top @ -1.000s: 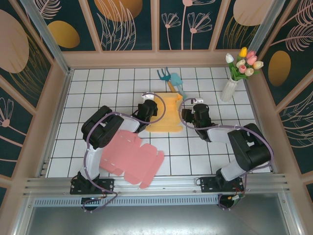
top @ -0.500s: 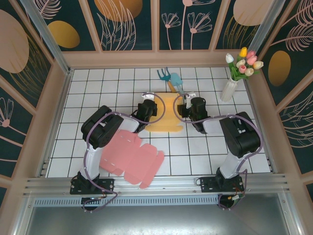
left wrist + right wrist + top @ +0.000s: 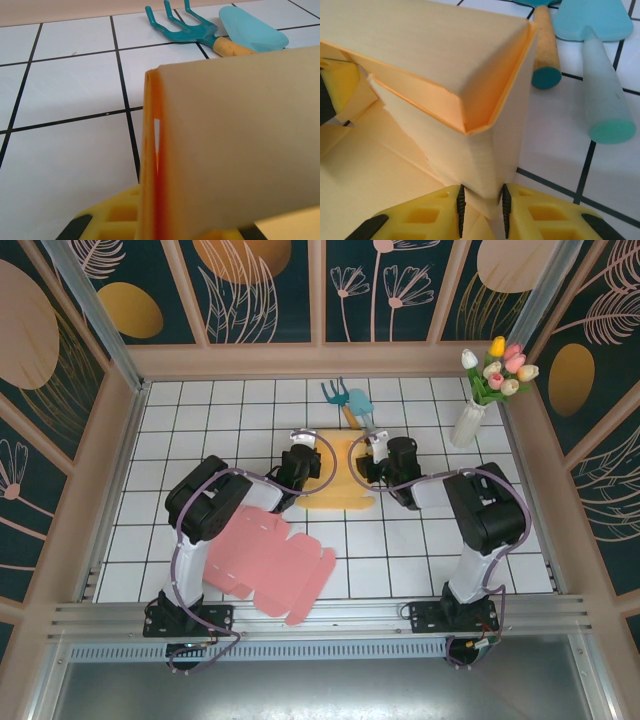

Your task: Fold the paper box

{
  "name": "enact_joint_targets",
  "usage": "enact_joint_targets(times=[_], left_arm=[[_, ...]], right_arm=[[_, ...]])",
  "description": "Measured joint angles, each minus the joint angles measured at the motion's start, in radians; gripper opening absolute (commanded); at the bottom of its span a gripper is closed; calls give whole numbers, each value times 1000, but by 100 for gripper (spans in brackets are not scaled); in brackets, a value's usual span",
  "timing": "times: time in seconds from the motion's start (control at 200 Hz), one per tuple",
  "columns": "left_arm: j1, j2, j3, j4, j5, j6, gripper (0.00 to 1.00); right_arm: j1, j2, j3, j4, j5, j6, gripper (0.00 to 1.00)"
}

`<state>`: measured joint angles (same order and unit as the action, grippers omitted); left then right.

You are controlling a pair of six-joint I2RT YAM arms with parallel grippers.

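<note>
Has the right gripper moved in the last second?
Yes. The right gripper has shifted left, away from the white vase of tulips, and onto the right edge of the yellow paper box.

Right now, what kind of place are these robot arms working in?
Probably a make-believe garden booth: leafy painted wall panels surround a white tiled table, with a vase of tulips, a teal hand rake and a trowel.

The box (image 3: 340,472) is pale orange-yellow, the flat card (image 3: 270,562) pink, the rake (image 3: 334,391) teal, the trowel (image 3: 361,401) light blue; the desk (image 3: 200,420) white with a black grid.
</note>
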<state>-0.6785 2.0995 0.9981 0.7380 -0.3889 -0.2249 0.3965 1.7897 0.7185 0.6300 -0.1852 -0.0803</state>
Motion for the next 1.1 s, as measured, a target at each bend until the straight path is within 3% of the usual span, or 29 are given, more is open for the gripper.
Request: enact_joint_targets(times=[0.2, 0.52, 0.756, 0.941, 1.101], left_arm=[[11, 0, -2, 3, -3, 0, 0], [12, 0, -3, 15, 1, 0, 0], [2, 0, -3, 20, 0, -15, 0], [-5, 0, 4, 9, -11, -23, 0], [-21, 3, 27, -22, -8, -31, 0]], right_arm=[[41, 33, 40, 1, 70, 19, 30], [83, 86, 125, -24, 304, 148, 31], [125, 136, 237, -137, 528, 249, 28], [151, 149, 263, -188, 633, 314, 19], [167, 149, 292, -285, 747, 399, 19]])
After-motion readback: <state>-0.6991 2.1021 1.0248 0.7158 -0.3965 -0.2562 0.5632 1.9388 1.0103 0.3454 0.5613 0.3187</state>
